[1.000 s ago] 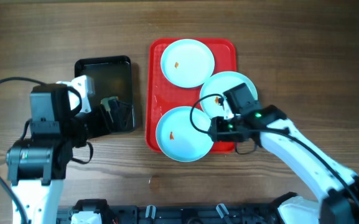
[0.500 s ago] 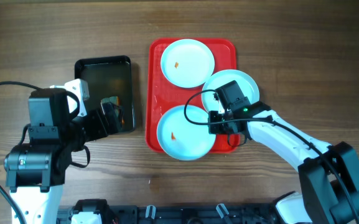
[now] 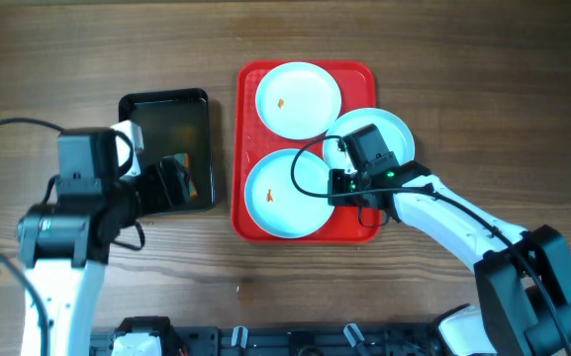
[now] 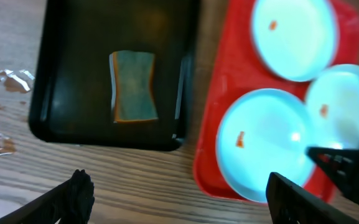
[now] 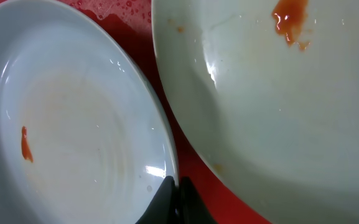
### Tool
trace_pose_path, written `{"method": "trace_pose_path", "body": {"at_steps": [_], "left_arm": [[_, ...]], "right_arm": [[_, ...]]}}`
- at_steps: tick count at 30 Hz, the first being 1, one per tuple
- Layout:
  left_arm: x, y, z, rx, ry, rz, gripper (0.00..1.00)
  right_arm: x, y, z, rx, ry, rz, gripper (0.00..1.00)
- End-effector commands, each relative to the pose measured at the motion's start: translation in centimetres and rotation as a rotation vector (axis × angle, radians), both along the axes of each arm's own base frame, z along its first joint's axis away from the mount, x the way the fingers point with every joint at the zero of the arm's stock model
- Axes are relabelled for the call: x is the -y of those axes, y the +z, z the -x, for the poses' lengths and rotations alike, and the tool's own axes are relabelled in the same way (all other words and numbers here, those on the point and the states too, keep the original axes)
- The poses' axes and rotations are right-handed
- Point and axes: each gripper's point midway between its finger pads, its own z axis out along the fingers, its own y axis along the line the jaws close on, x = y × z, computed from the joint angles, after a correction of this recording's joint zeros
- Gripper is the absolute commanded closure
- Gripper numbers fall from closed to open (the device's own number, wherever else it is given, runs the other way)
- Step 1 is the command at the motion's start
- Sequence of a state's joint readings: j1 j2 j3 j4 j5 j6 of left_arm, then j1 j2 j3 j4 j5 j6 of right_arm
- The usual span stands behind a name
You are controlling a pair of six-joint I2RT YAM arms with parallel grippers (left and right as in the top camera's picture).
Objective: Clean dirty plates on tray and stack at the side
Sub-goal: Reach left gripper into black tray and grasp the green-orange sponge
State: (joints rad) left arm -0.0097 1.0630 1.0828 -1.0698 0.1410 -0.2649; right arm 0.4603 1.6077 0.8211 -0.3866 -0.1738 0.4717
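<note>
Three pale plates with orange specks lie on the red tray (image 3: 245,109): a far plate (image 3: 298,99), a right plate (image 3: 389,133) and a near plate (image 3: 287,194). My right gripper (image 3: 336,185) is shut on the near plate's right rim; in the right wrist view the fingertips (image 5: 176,199) pinch that rim (image 5: 73,124), with the right plate (image 5: 279,106) beside it. My left gripper (image 4: 176,196) is open and empty above the black tray (image 4: 61,74) that holds a sponge (image 4: 132,86). The left wrist view also shows the near plate (image 4: 263,143).
The black tray (image 3: 132,109) with the sponge (image 3: 191,186) stands left of the red tray. Water drops (image 4: 11,78) lie on the wood left of it. Bare wooden table surrounds both trays.
The near plate has shifted up and left on the red tray, held by my right gripper. My left arm has moved slightly down.
</note>
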Motion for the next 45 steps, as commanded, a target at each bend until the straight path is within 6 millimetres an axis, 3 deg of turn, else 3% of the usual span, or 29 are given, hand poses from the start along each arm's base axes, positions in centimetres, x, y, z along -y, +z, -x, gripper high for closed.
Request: {"method": "trace_pose_path", "body": {"at_steps": [1,7,11,17,21,26,28,30,35,38,42,45], "left_arm": [[-1.7,-2.5,-1.8,-0.093,0.080,-0.065,0.17],[-3.2,-8.1,-3.3,-0.286,0.203,-0.113,0.34],[-2.5,-11.6,-5.6,-0.322,0.151,-0.094,0.43],[-2.3,-16.2,-7.4,-0.375,0.094,-0.104,0.50],[-2.1,-18.5,-7.8,-0.405,0.068,-0.101,0.96],[-2.1,-20.5,-7.5,-0.454,0.065,-0.103,0.96],[-2.0,-20.3,-7.2,-0.467,0.023,-0.109,0.96],[-2.1,-18.5,-7.3,-0.468,-0.018,-0.125,0.96],[-2.3,-10.7,-9.4,-0.359,-0.011,-0.124,0.96],[-2.2,-7.8,-9.9,-0.279,-0.009,-0.124,0.92],[-2.3,-8.5,-8.9,-0.319,-0.010,-0.127,0.66],[-2.7,-11.4,-7.8,-0.366,0.023,-0.143,0.56]], "right_arm": [[0.2,-0.3,-0.1,0.001,-0.010,0.016,0.96],[0.2,-0.4,0.0,-0.001,-0.010,0.016,0.95],[0.2,-0.4,0.0,-0.002,-0.009,0.017,0.96],[0.2,-0.4,0.0,0.000,-0.010,0.016,0.96],[0.2,-0.4,0.0,-0.001,-0.013,0.015,0.96],[0.2,-0.4,0.0,-0.007,-0.028,0.011,0.96],[0.2,-0.4,0.0,-0.008,-0.029,0.010,0.96],[0.2,-0.4,0.0,-0.008,-0.029,0.011,0.96],[0.2,-0.4,0.0,-0.008,-0.029,0.011,0.96],[0.2,-0.4,0.0,-0.007,-0.029,0.011,0.96],[0.2,-0.4,0.0,-0.007,-0.029,0.011,0.96],[0.2,-0.4,0.0,-0.007,-0.029,0.011,0.96]]}}
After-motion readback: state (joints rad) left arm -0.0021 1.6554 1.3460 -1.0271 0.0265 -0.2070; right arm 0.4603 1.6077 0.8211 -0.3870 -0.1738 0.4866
